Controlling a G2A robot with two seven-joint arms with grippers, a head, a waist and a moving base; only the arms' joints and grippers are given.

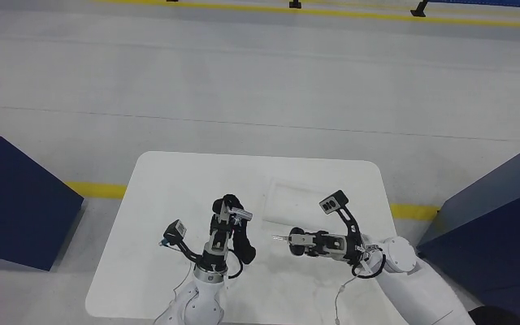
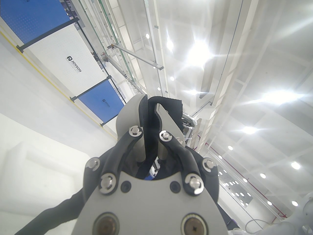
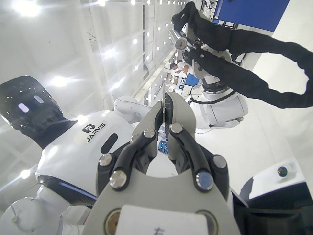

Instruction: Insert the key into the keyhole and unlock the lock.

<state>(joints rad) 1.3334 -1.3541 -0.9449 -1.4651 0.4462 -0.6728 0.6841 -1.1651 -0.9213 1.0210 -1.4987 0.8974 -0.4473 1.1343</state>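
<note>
My left gripper is held above the white table, pointing upward and shut on the black sleeve of a chain lock with a silver lock cylinder. In the left wrist view the lock's black sleeve runs between the black-padded fingers of that gripper, with its shiny metal body showing beyond. My right gripper is level with it on the right, shut on a thin metal key whose tip points toward the lock, with a gap between them. In the right wrist view the key blade stands edge-on in the right gripper. The lock's round keyhole face shows farther off.
A shallow white tray lies on the table behind the grippers. Dark blue partitions stand beside the table at left and right. The black sleeved loop is part of the lock in the left gripper.
</note>
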